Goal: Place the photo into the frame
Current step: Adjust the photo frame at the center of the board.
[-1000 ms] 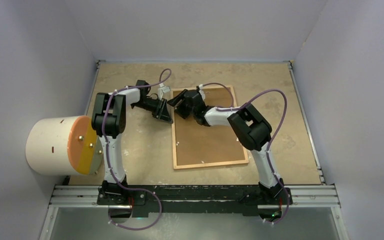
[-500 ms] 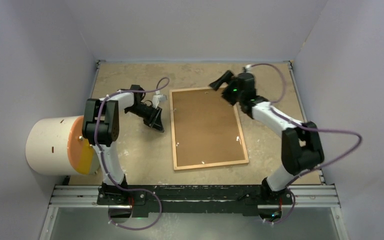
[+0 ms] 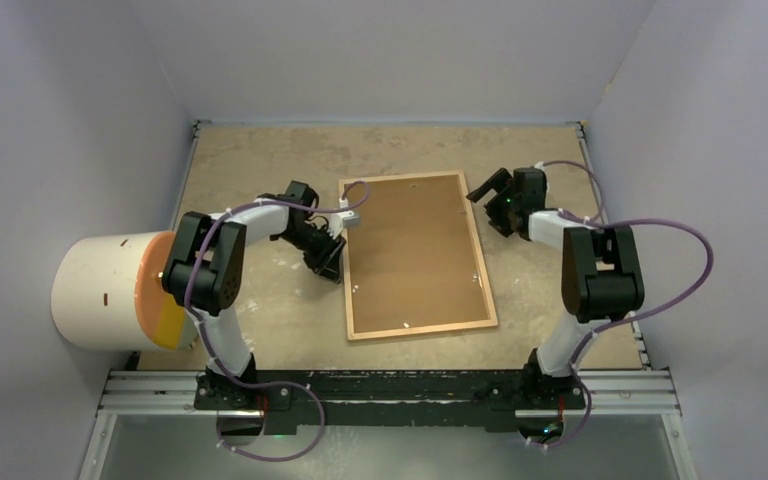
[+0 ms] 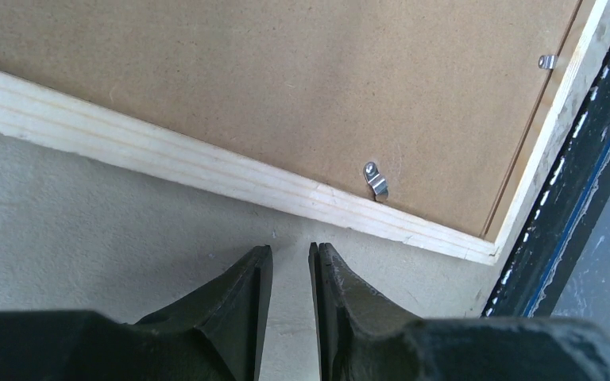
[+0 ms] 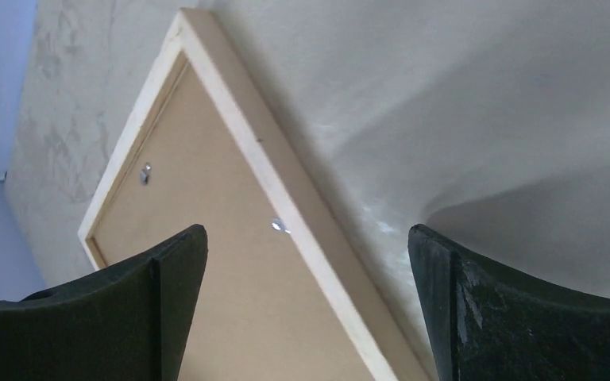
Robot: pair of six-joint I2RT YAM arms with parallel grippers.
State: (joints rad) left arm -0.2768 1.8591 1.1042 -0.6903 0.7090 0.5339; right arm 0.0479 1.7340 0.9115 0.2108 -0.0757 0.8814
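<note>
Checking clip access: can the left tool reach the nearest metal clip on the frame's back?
Probably yes. The left tool is just outside the frame, jaws nearly shut, and the metal clip lies just inside its wood rail with nothing between.

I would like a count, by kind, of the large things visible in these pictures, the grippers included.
Wooden frame: 1
Brown backing board, lying in the frame: 1
White cylinder with orange end: 1
Grippers: 2 (left gripper, right gripper)
Total: 5
</note>
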